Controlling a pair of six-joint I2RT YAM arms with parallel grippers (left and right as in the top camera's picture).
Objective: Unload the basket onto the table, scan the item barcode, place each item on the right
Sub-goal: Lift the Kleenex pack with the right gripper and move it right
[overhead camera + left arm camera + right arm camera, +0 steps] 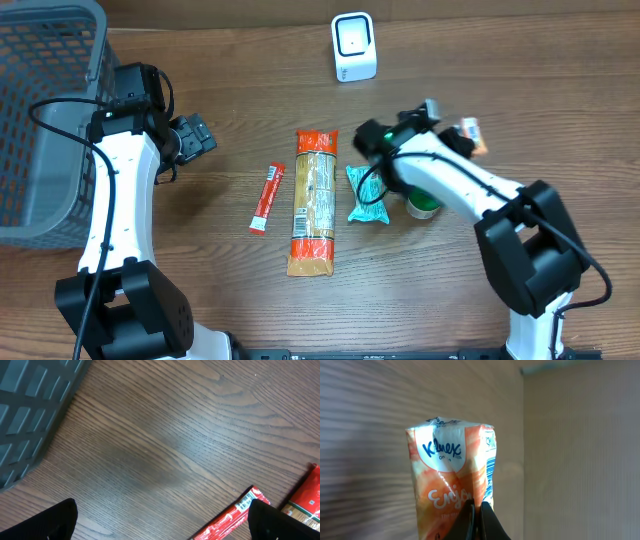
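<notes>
kleenex pack (452, 480) is clenched in my right end effector (479, 512), off to the right of the scanner (354, 47). i should turn its barcode (490, 467) side squarely toward the scanner window. left end effector (197, 135) is released and empty.

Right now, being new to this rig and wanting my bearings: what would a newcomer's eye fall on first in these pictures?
The orange-and-white Kleenex tissue pack stands out, pinched by the shut right gripper over the right of the wooden table. At mid-table lies a long pasta packet with red ends, and a small white barcode scanner stands at the far edge.
</notes>
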